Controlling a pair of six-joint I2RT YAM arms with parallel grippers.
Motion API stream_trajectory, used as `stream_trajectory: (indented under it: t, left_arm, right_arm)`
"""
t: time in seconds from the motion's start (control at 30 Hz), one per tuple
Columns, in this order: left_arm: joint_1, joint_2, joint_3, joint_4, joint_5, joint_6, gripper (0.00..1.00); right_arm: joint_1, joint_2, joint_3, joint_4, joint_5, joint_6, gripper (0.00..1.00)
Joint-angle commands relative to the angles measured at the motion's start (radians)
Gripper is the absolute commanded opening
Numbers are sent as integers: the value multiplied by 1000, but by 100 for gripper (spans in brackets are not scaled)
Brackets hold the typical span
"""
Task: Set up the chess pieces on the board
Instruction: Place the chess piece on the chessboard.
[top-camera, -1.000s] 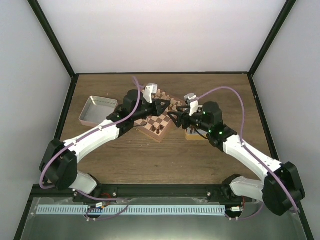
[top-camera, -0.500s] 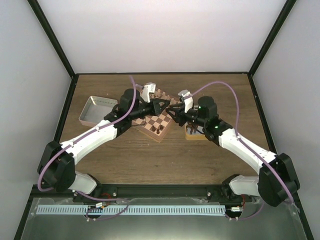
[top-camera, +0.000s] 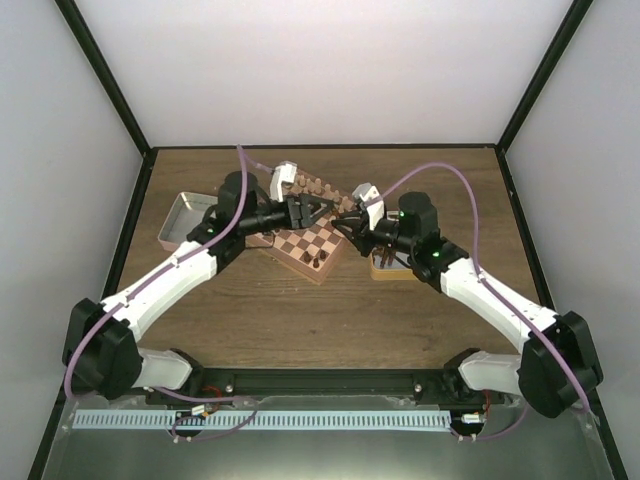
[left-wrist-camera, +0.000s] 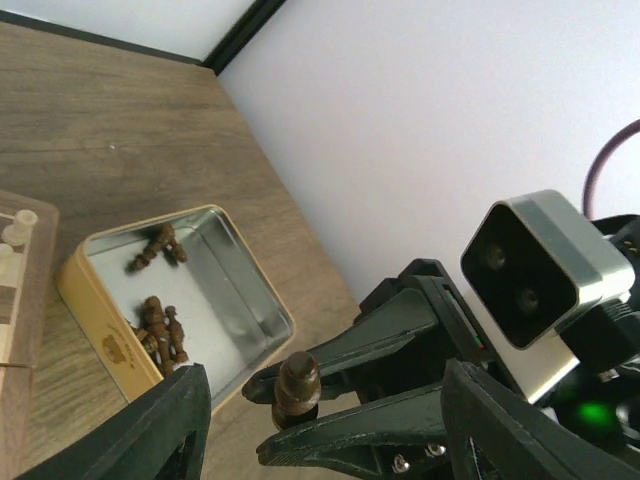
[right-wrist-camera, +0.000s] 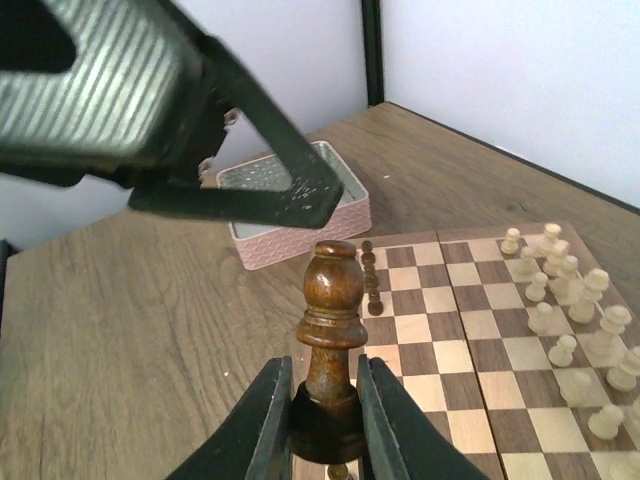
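Note:
A dark brown chess piece (right-wrist-camera: 333, 300) stands upright between the fingers of my right gripper (right-wrist-camera: 325, 415), which is shut on its base above the board (right-wrist-camera: 480, 330). The left wrist view shows the same piece (left-wrist-camera: 298, 385) in the right gripper's jaws, with my left gripper (left-wrist-camera: 335, 435) open around it and its fingers apart from it. From above, the left gripper (top-camera: 310, 210) and right gripper (top-camera: 343, 222) meet tip to tip over the board's (top-camera: 310, 245) far right part. A short row of dark pieces (right-wrist-camera: 370, 275) stands on the board. More dark pieces (left-wrist-camera: 160, 325) lie in the gold tin (left-wrist-camera: 255, 300).
Cream pieces (right-wrist-camera: 570, 310) line the board's far edge. A shallow pink-sided tin (top-camera: 190, 222) sits left of the board, and the gold tin (top-camera: 385, 268) sits right of it under the right arm. The left gripper's finger (right-wrist-camera: 200, 130) hangs just over the held piece.
The right gripper closed on the dark piece while the left gripper, shut before, opened and let it go. The left arm drew back slightly to the left.

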Motion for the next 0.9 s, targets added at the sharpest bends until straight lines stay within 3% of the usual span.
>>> stream_trajectory:
  t: [0.0, 0.13, 0.3, 0.5, 0.63, 0.87]
  left_arm:
    - [40, -15, 14, -58, 209, 23, 65]
    - [48, -3, 37, -129, 288, 69, 64]
    - [48, 16, 41, -142, 352, 87, 53]
    - [49, 41, 44, -158, 338, 106, 39]
    - [49, 51, 45, -163, 331, 111, 37]
    - [51, 52, 42, -175, 308, 141, 13]
  right_arm:
    - [-1, -33, 24, -38, -106, -130, 13]
    - [-1, -34, 31, -63, -176, -178, 15]
    - [-1, -25, 43, -90, -202, -199, 16]
    - [-1, -11, 61, -133, -223, -222, 15]
    - [-1, -6, 65, -142, -232, -227, 15]
    - [-1, 3, 75, -155, -231, -224, 15]
